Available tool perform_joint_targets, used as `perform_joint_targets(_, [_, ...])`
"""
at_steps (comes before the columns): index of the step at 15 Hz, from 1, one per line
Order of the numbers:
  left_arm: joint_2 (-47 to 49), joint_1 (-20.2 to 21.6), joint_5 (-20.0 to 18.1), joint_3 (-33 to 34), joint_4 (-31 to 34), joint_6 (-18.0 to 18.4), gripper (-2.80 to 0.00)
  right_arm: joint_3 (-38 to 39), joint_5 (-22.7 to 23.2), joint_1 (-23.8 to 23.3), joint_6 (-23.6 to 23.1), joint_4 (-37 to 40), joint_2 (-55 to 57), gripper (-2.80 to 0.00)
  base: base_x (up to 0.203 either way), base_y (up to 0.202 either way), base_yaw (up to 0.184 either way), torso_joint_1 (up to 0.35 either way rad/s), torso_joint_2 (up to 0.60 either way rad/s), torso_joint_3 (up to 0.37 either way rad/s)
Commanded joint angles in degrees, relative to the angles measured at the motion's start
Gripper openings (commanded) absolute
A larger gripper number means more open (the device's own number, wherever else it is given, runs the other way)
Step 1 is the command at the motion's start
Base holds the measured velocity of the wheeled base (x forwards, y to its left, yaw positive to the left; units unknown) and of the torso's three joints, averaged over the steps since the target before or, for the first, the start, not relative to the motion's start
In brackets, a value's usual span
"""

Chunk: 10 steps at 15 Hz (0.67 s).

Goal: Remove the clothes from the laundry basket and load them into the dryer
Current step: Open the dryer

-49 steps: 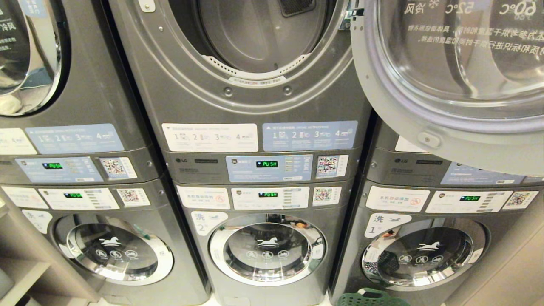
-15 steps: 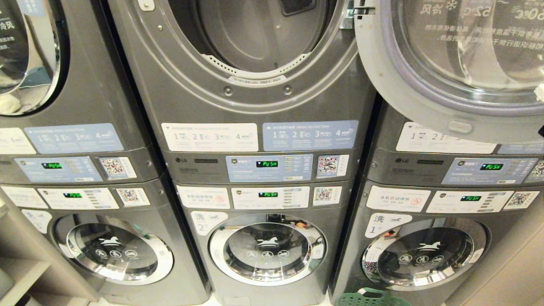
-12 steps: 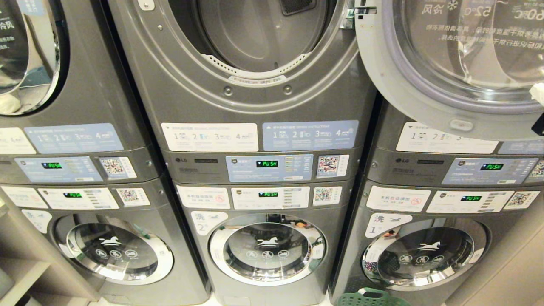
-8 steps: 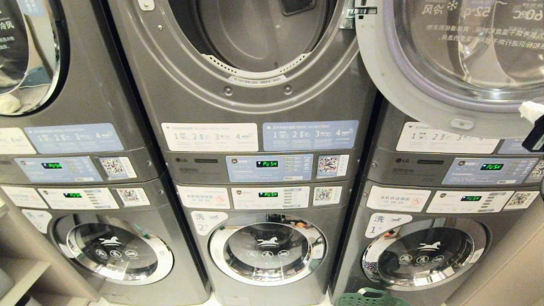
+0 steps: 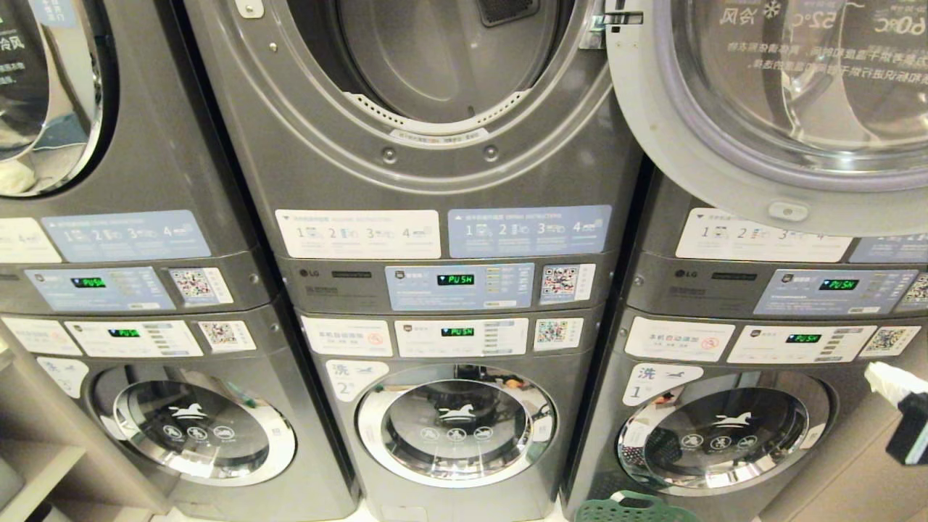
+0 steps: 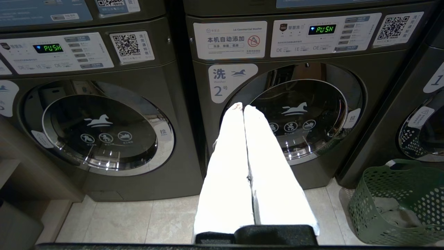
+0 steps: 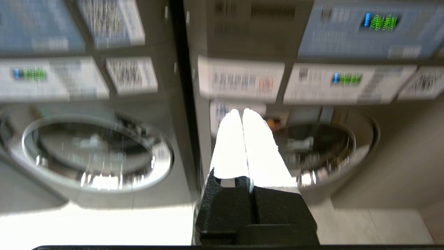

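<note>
The dryer (image 5: 435,65) is the upper middle machine, and nothing shows inside its grey drum. Its round door (image 5: 696,167) hangs swung out to the right. The green laundry basket (image 5: 629,509) stands on the floor below the right stack. In the left wrist view the basket (image 6: 399,187) holds grey clothes (image 6: 390,210). My right gripper (image 5: 883,378) is at the far right edge, level with the lower right washer, shut and empty; the right wrist view shows it (image 7: 241,111) facing the lower washers. My left gripper (image 6: 241,107) is parked low, shut and empty, in front of washer number 2.
Three grey stacks of machines fill the view, dryers above and washers (image 5: 455,424) below with their doors shut. Control panels (image 5: 457,286) read PUSH. A shelf unit (image 5: 36,464) stands at the lower left. The floor (image 6: 114,218) is pale tile.
The dryer door has swung wider open to the right. My right gripper has dropped along the right edge from the door's height to the lower washer's level. The left arm has kept still.
</note>
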Motion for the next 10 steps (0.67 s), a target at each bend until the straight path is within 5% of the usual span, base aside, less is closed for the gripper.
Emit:
perform_joint_targets(1, [0.09,0.01,-0.01,0.0,0.06,-0.01,-2.8,6.17,0.2,0.05,-0.41,2.09,-10.64,-2.8,0.0,0.0,0.0,0.0,0.0,0.0])
perform_joint_targets(6, [0.0,0.01,-0.01,0.08,-0.12,-0.15,-2.8,6.89,1.17,0.09,-2.74,31.02,-41.99,-2.8,0.0,0.0,0.0,0.0,0.0,0.0])
perform_joint_targets(10, [0.02,0.01,-0.01,0.08,-0.21,-0.27,-2.8,7.49,0.74,4.78,-5.39,46.24,-44.29,-2.8,0.0,0.0,0.0,0.0,0.0,0.0])
